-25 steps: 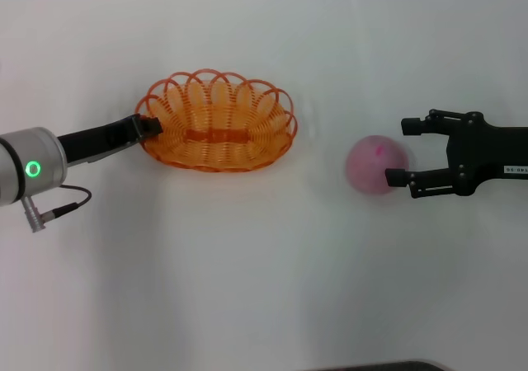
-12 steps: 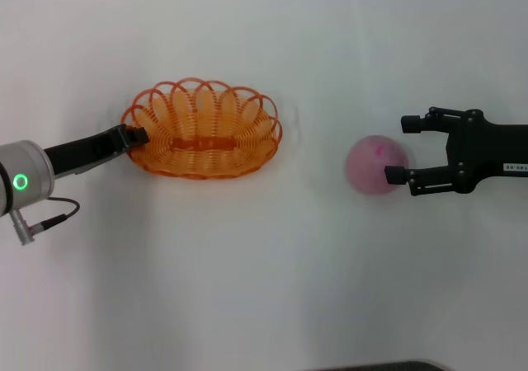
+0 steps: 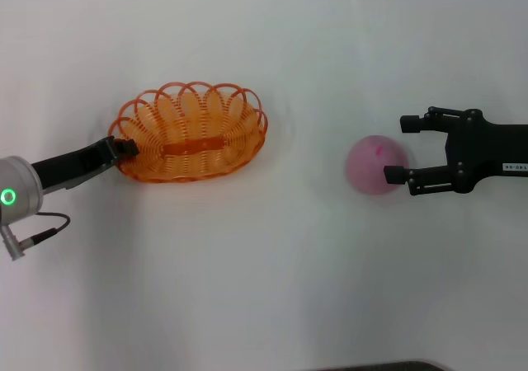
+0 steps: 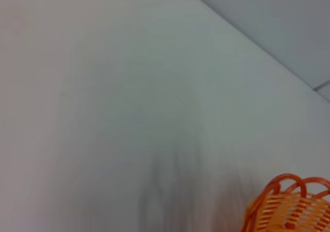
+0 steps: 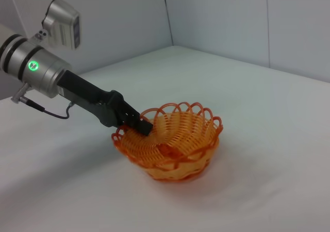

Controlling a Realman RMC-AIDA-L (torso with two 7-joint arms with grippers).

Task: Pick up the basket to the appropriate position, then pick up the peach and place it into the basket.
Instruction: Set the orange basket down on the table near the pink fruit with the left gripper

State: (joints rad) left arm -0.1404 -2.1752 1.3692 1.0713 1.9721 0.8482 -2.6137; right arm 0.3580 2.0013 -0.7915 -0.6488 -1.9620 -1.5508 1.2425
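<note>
The orange wire basket [image 3: 191,132] is at the centre left of the white table, tilted and resting on the surface. My left gripper [image 3: 124,148] is shut on the left end of its scalloped rim. The right wrist view shows the same grip, with the left gripper [image 5: 140,125] pinching the rim of the basket [image 5: 172,144]. One corner of the basket [image 4: 289,206] shows in the left wrist view. The pale pink peach [image 3: 375,165] lies on the table at the right. My right gripper [image 3: 401,150] stands open at the peach's right side, one finger overlapping its edge.
The white table [image 3: 264,288] stretches bare between the basket and the peach and toward the front. A grey wall [image 5: 216,20] rises behind the table's far side. The left arm's cable [image 3: 37,235] hangs by its wrist.
The left gripper has drawn the basket leftward across the table, and the basket now tilts more. The right gripper and the peach have stayed where they were.
</note>
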